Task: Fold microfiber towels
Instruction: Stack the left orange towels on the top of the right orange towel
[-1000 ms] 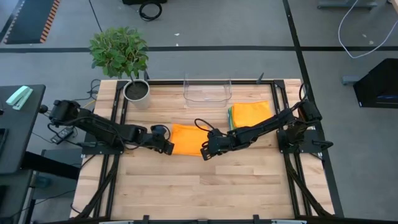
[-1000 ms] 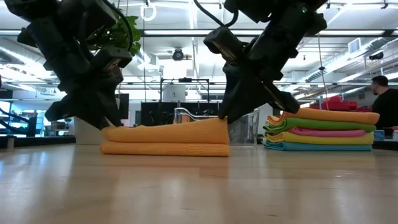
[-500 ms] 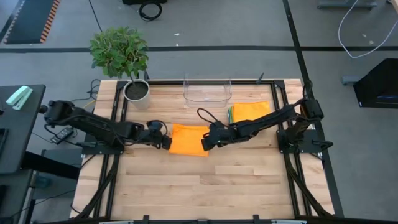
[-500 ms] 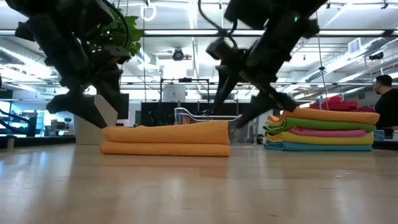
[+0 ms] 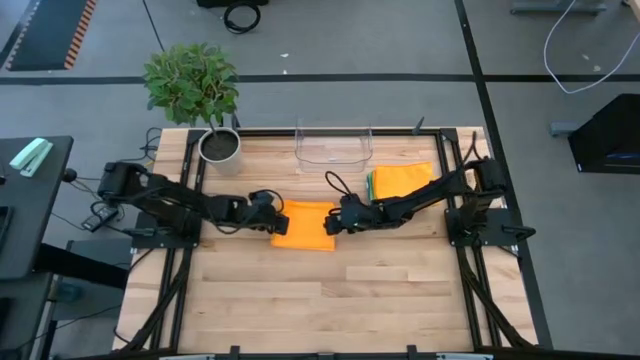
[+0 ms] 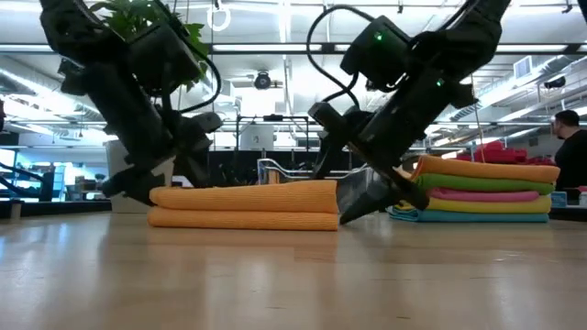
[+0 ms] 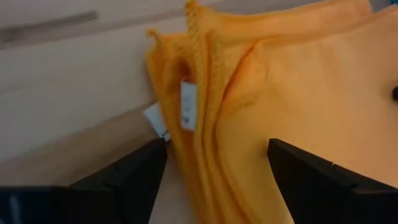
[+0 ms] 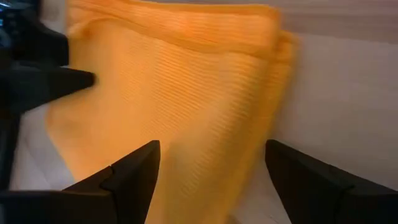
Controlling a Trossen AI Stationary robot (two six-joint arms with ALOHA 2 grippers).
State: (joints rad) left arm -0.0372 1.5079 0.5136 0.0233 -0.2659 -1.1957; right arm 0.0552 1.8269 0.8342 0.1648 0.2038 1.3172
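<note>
Left hand (image 5: 274, 221) sits at the left edge of the folded orange towel (image 5: 305, 225), centre of the high view; its fingers (image 7: 134, 177) are spread wide in the left wrist view, one on either side of the towel's layered edge, gripping nothing. Two small white tags (image 7: 187, 114) show at that edge. Right hand (image 5: 331, 222) sits at the towel's right edge, fingers (image 8: 134, 168) likewise spread apart and released, the towel lying between and beyond them. In the low view both hands are down at desk level, left hand (image 6: 138, 183) at the towel's left end, right hand (image 6: 362, 194) at its right end, and the towel (image 6: 244, 206) lies flat as a two-layer fold on the desk (image 6: 293, 275). Whether the fingertips touch the cloth cannot be told. A stack of folded towels (image 5: 402, 180) lies right of centre in the high view, orange on top; the low view shows the stack (image 6: 477, 191) in layers of orange, green, pink, yellow and blue. A clear bin (image 5: 333, 146) stands at the upper centre of the desk; it looks empty. A potted plant (image 5: 196, 90) stands at the desk's upper left corner. A person (image 6: 570, 151) shows at the right edge of the low view.
</note>
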